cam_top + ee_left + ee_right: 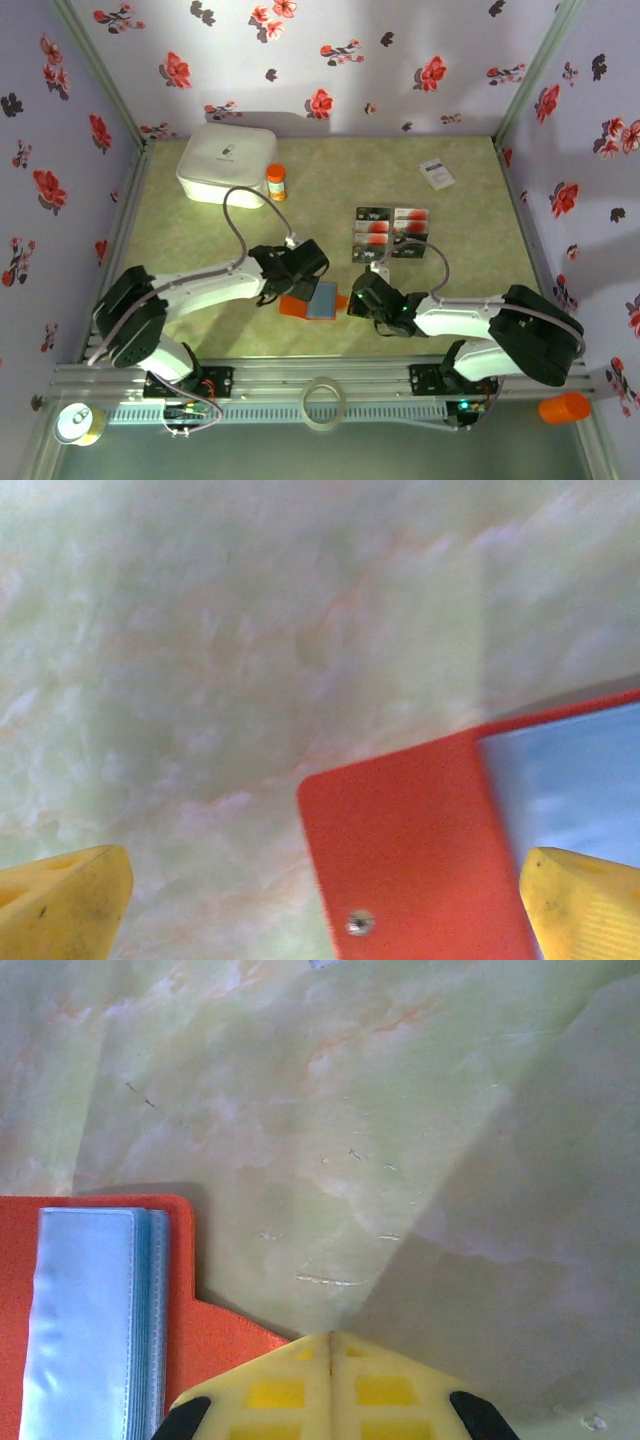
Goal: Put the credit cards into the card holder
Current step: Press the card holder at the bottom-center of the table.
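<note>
**Progress.** As far as the views show, no part of the task is complete. The credit cards (390, 232) lie face up in a tidy block on the surface (200, 240), beyond the right arm and apart from the card holder (315, 300). No card is seen in a sleeve and none is being carried. The card holder lies open and flat near the front edge, between the two arms. Its grey-blue sleeve panel faces up, with the orange cover showing around it. Every card has yet to be picked up and inserted.

**Left pincer** (322, 885). The fingers are spread wide with nothing between them. Its wrist view shows it hanging over a corner of the orange cover, with one finger above bare surface and the other above the blue panel. Contact with the holder cannot be confirmed.

**Right pincer** (330, 1352). The fingers are pressed together and grip the tab of the card holder. The tips sit at the edge of the holder's orange cover.

**Judgement.** Both arms appear occupied with positioning the holder, and card handling has not begun.
</note>
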